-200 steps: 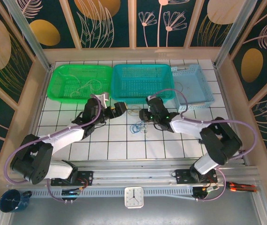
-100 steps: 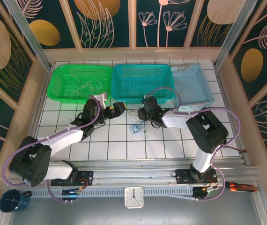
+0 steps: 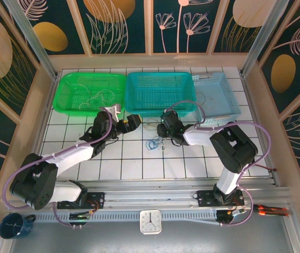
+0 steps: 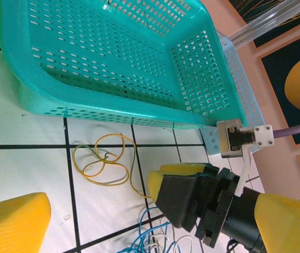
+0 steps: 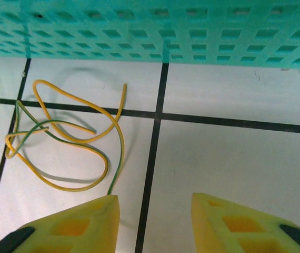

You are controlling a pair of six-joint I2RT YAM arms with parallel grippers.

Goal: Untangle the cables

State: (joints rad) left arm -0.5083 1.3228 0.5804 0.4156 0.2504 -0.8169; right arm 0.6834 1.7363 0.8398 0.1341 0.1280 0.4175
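A yellow-green cable [image 5: 60,138] curls in loose loops on the white tiles just before the teal basket [image 5: 150,26], and one end runs under my right gripper's left finger [image 5: 81,221]. My right gripper [image 5: 152,203] is open and low over the tiles, with nothing between its fingers. Blue cable [image 4: 145,236] and white cable [image 4: 177,243] lie tangled just nearer than the yellow-green cable [image 4: 100,166]. My left gripper [image 4: 152,216] is open wide, facing the right gripper [image 4: 181,182]. From above, the left gripper [image 3: 134,121] and right gripper [image 3: 163,130] flank the yellow-green cable.
A green basket [image 3: 68,103] holding thin cream wires, the teal basket [image 3: 134,108] and a light blue basket [image 3: 234,108] stand side by side along the back. Tiled floor lies open toward the near edge. A wooden frame [image 3: 34,110] borders the table.
The right arm folded its elbow inward and its gripper shifted left toward the yellow-green cable, then settled slightly lower. The left arm barely moved.
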